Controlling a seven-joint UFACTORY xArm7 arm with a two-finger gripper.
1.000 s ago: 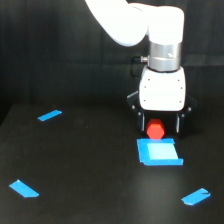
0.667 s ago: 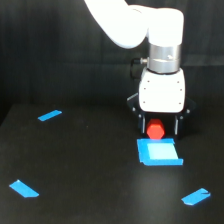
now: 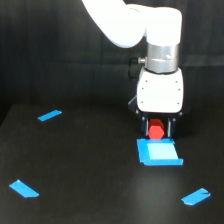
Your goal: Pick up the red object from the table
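Hanging straight down from the white arm (image 3: 145, 30), the gripper (image 3: 156, 129) has its two dark fingers (image 3: 145, 126) on either side of the red object (image 3: 156, 131) — the block sits between them, with one finger at each flank. The fingers are still closing, so the gripper isn't yet clenched on the red object, though the gap left at the right finger is small and dark against the background. Whether the block rests on the table (image 3: 90, 170) or is just clear of it cannot be told from this view. Taking the red object as the landmark: the blue square (image 3: 159, 152) lies flat right below it in the picture, its upper edge just beside or touching the block's lower edge. Above the red object rises the white boxy gripper housing (image 3: 160, 92), and above that a grey metal wrist section (image 3: 162, 58) joining the curved arm. Well apart from the red object, toward the exterior view's left, a blue tape strip (image 3: 49, 115) lies at about the block's height; another (image 3: 24, 188) sits lower and further left. A third strip (image 3: 195, 196) lies below the red object and toward the exterior view's right — past the blue square.
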